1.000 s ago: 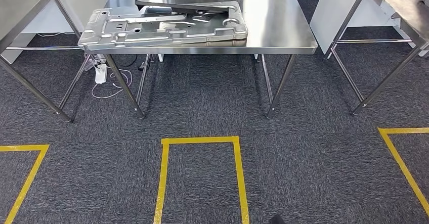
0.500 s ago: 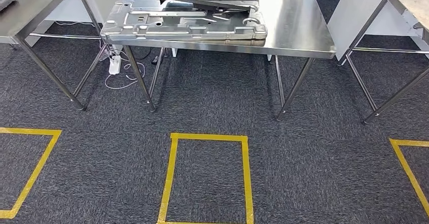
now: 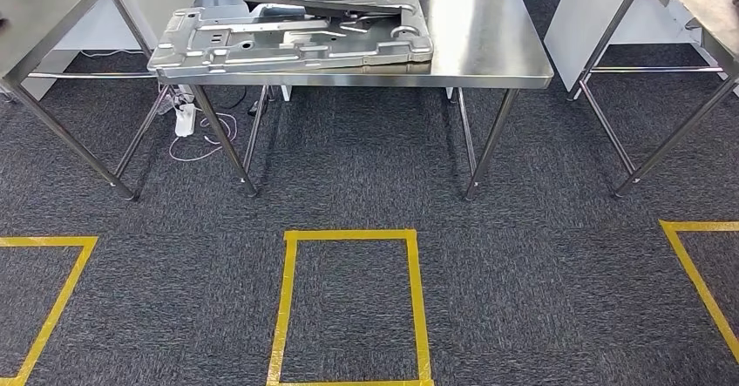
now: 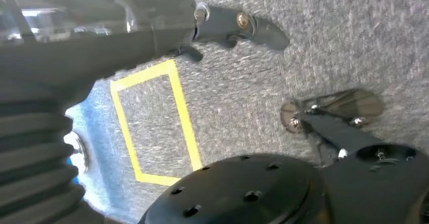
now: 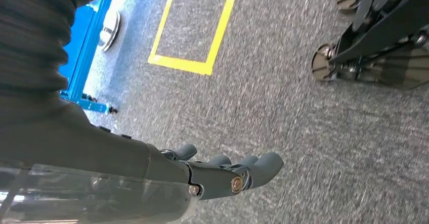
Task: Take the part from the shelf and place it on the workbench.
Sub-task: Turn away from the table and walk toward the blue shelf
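Three steel counters in your head view: one at far left [image 3: 52, 3], the middle counter [image 3: 488, 46], one at far right [image 3: 688, 3]. No readable writing or labels anywhere, no containers. White power strip [image 3: 185, 120] with a loose cable lies on the carpet beside the middle counter's left legs. Your part [image 3: 292, 39] sits on the middle counter's left half: flat stamped silver sheet-metal panel, ribbed and punched with holes, its near-left corner at the counter edge. Dark thin strip [image 3: 322, 5] lies across its far side. Yellow tape box [image 3: 349, 308] marks the carpet in front, with partial boxes to either side. Left hand [image 4: 238, 24] hangs over carpet, fingers loosely extended, nothing in it. Right hand [image 5: 227, 173] is likewise empty, fingers straight and slightly apart.
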Controlling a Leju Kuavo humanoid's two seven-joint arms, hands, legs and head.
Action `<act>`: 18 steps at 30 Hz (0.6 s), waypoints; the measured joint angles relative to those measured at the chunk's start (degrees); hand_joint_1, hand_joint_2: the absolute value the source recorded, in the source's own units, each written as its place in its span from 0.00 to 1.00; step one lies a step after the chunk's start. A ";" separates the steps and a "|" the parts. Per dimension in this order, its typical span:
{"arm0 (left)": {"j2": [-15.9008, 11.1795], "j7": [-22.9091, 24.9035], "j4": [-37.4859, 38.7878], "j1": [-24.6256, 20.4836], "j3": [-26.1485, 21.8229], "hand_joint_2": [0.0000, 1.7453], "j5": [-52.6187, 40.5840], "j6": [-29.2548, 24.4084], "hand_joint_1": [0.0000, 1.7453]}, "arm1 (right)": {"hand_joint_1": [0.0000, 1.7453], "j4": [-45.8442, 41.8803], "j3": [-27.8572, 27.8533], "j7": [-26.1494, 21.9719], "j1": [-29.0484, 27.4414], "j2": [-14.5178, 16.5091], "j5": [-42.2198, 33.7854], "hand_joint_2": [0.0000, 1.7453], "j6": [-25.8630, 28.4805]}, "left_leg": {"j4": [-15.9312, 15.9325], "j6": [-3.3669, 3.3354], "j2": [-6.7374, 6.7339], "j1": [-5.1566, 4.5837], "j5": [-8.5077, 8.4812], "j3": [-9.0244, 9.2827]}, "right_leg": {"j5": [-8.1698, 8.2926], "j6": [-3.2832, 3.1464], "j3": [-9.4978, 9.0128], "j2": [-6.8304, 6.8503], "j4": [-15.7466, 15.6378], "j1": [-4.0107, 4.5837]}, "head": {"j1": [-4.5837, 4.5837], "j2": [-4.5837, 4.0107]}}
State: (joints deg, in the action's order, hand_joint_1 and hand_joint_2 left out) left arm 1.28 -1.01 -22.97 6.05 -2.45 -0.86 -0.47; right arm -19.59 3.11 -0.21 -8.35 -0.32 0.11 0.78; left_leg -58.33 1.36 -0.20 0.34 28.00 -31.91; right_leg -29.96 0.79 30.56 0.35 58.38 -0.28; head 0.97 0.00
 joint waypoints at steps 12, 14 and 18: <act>-0.44 0.44 -0.35 -0.05 0.04 1.00 1.10 0.40 0.00 | 0.00 -1.92 -1.52 0.12 -0.02 0.02 -0.03 1.00 -0.74 | -0.08 0.09 -0.01 -0.32 -0.07 -0.04 | 0.17 0.02 -0.10 0.01 0.01 -0.33 | -0.16 0.00; -0.46 0.46 -0.35 -0.04 0.05 0.50 1.10 0.40 0.00 | 0.00 -2.03 -1.53 0.12 -0.02 0.02 -0.03 0.50 -0.75 | -0.09 0.09 -0.01 -0.35 -0.07 -0.04 | 0.18 0.02 -0.10 0.01 0.00 -0.36 | -0.19 0.00; -0.53 0.78 -0.35 0.49 0.28 0.00 1.06 0.40 0.00 | 0.00 -2.09 -1.54 0.12 -0.02 0.04 -0.03 0.00 -0.76 | -0.11 0.08 -0.01 -0.36 -0.06 -0.05 | 0.18 0.03 -0.05 0.00 0.00 -0.37 | -0.18 0.00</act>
State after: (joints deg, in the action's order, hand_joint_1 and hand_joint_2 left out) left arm 0.75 -0.23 -23.32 6.53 -2.16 0.20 -0.07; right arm -21.68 1.57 -0.09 -8.37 -0.28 0.08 0.02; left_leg -58.44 1.44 -0.21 -0.01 27.94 -31.96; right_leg -29.78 0.82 30.51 0.35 58.38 -0.64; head 0.79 0.00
